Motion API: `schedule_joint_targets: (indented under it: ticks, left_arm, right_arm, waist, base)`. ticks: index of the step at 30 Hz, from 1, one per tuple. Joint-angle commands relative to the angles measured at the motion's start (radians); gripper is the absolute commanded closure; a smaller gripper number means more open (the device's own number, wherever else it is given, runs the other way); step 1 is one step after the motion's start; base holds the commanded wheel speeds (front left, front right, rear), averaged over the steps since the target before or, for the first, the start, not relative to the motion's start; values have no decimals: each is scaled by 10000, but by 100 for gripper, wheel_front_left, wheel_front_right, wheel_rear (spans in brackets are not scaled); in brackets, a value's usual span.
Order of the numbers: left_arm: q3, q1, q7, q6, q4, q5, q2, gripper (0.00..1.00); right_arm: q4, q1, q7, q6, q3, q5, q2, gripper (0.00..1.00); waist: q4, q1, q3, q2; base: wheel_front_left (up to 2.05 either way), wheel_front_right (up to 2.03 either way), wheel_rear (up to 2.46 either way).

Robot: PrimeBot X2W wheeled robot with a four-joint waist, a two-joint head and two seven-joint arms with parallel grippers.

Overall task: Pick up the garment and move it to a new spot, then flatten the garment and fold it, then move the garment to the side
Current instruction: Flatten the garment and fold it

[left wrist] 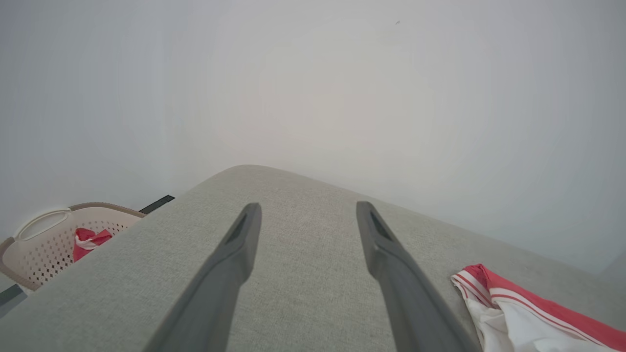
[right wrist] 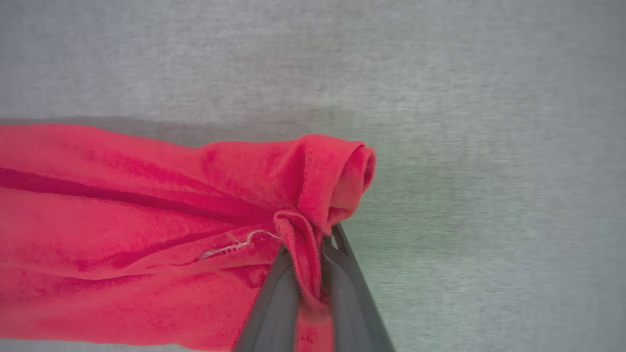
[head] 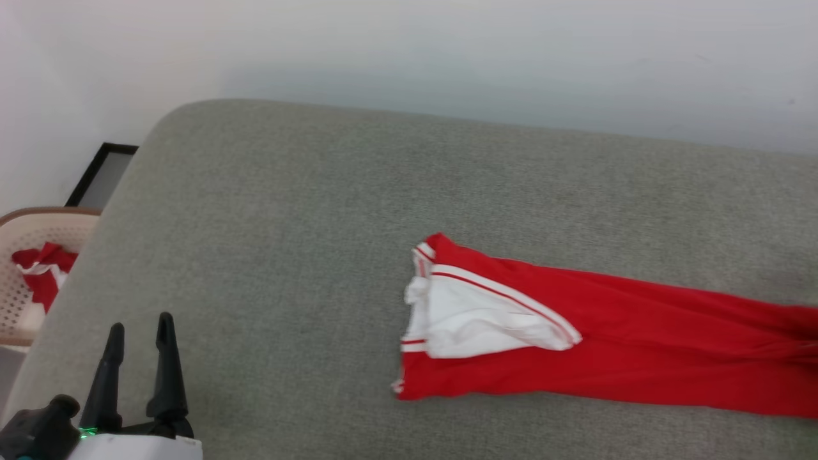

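The right gripper [right wrist: 313,242] was pressed together, its two smooth dark fingers pinching a bunched fold of the garment [right wrist: 122,220] just below its rolled red end. From that pinch the soft, slightly fuzzy red cloth ran off to the left of the wrist view in long creases, with a thin pale line of stitching just beside the fingers.

In the head view the one garment lay as a long red band on the padded surface [head: 268,211]. It reached from the picture's right edge to a crumpled white panel edged with thin red-and-white stripes.

That striped end lay well apart from the left gripper [head: 141,323], whose two tapered fingers stood spread wide over bare upholstery with nothing between them. The surface was grey, finely woven cloth with a rounded corner.

Past its left edge stood one beige perforated basket [head: 19,220] holding one red-and-white cloth bundle [head: 41,265]. Behind it, one dark-framed flat panel [head: 102,172] stood by the pale wall [head: 447,51].
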Motion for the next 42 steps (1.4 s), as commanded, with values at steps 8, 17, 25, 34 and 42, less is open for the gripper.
schedule_joint_targets:
  ticks: [8, 17, 25, 34, 42]
  left_arm:
    - [188, 186, 4, -147, 122, -28, -108, 0]
    - [233, 440, 4, -159, 212, -33, -196, 0]
    - [-146, 235, 20, -264, 452, -63, -268, 0]
    - [-791, -223, 33, -381, 900, -153, -355, 0]
    - [-1127, -640, 10, -458, 1298, -291, -447, 0]
  right_arm:
    - [-505, -317, 144, -16, 209, 225, -254, 100]
    - [-2753, -68, 927, -13, 934, 1178, 946, 100]
    - [-3878, -47, 1023, -13, 1787, 909, 2454, 100]
    - [-2892, -738, 77, -13, 2755, 306, 3918, 100]
    - [-1012, -1486, -966, -13, 3284, -82, 4426, 100]
  waist:
    - [-462, 0, -142, 0]
    - [-728, 0, -523, 0]
    - [-178, 0, -807, 0]
    - [713, 0, -811, 0]
    - [1228, 0, -678, 0]
  base:
    - [0, 0, 0]
    - [0, 0, 0]
    - [0, 0, 0]
    - [0, 0, 0]
    - [0, 0, 0]
